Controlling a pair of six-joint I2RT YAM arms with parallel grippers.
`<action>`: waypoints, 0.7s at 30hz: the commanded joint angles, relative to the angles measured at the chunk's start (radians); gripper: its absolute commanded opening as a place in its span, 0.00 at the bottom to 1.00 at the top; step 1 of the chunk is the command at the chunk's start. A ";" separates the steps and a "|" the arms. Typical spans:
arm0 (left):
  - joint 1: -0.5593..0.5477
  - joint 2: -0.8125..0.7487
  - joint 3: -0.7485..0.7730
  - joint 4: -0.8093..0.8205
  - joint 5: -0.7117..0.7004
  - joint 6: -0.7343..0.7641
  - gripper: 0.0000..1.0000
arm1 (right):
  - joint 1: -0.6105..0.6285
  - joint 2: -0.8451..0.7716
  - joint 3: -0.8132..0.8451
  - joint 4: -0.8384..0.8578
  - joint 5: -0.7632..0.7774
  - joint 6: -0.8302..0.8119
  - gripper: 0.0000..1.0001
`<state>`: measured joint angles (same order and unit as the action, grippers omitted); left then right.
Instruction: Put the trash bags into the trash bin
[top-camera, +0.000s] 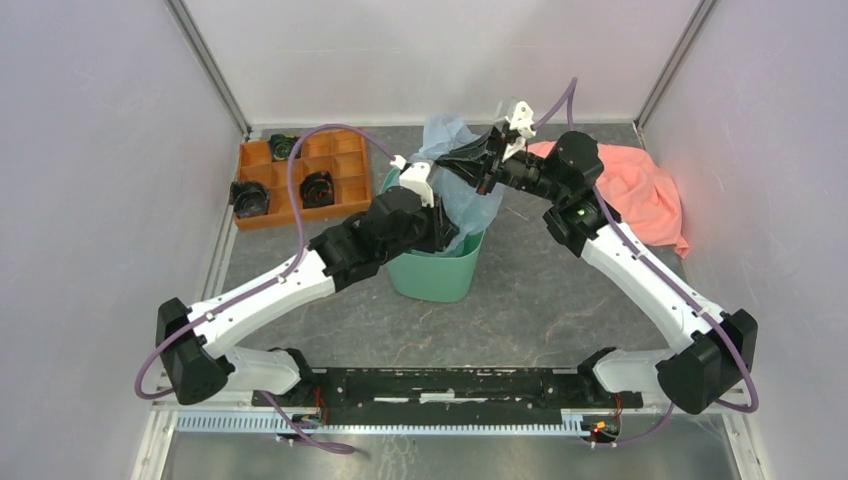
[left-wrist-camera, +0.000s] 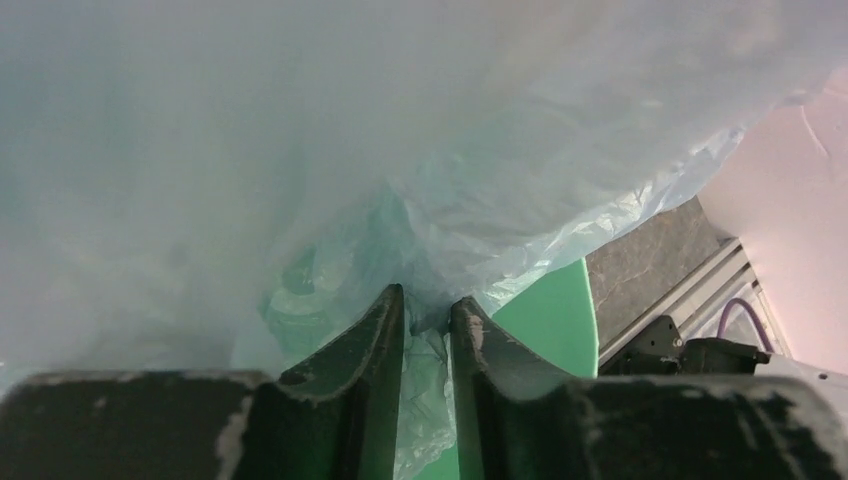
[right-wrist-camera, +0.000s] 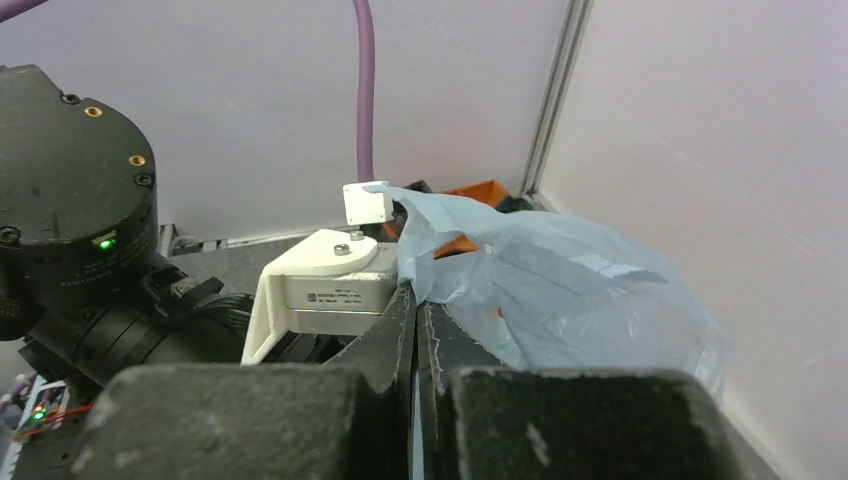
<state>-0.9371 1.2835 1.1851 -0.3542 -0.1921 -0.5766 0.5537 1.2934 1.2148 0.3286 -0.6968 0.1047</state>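
Left jaws: your left gripper (left-wrist-camera: 428, 312) stands narrow, its fingers (left-wrist-camera: 385, 335) nearly together, with a bunch of the bag (left-wrist-camera: 560, 140) caught in the slit between them.
Right jaws: your right gripper (right-wrist-camera: 417, 300) is closed tight, fingertip against fingertip, pinching a fold of the bag that spills out past the tips.
Bag: pale blue-grey, thin and crinkled. Its lower part sits inside the bin (top-camera: 435, 272); its upper part stands above the rim on the far side, toward the back wall.
Bag at the rim: from the top camera you see film draped over the right side of the rim.
Left arm: it reaches in from the near left, wrist over the bin's mouth and gripper pointed mostly to the right, tilted a little down. The top camera does not show you the fingertips.
Right arm: it reaches in from the near right, gripper held above the bin's far edge and pointing left.
Bin: mint green, upright on the table (top-camera: 560, 290), mid-table between your two arms.
Left wrist view: blurred film fills most of the frame; the bin's green rim shows just to the lower right of the fingers.
Tray (top-camera: 350, 165): orange, with compartments, at the far left near the bin. Three dark items sit in it; you cannot tell what they are.
Cloth (top-camera: 645, 190): salmon pink, crumpled at the far right, partly behind the right arm, apart from the bin.
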 joint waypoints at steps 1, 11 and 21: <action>-0.011 -0.045 -0.051 0.107 0.009 0.000 0.36 | 0.003 0.016 -0.020 -0.049 -0.057 0.016 0.01; -0.012 -0.426 -0.088 -0.060 0.009 0.044 0.77 | 0.003 -0.021 -0.065 -0.207 -0.321 -0.051 0.01; 0.003 -0.344 0.156 -0.356 -0.294 -0.027 0.91 | 0.004 -0.114 -0.129 -0.381 -0.556 -0.172 0.01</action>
<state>-0.9447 0.8440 1.2423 -0.5877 -0.3576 -0.5770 0.5545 1.1988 1.1042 0.0483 -1.1095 0.0120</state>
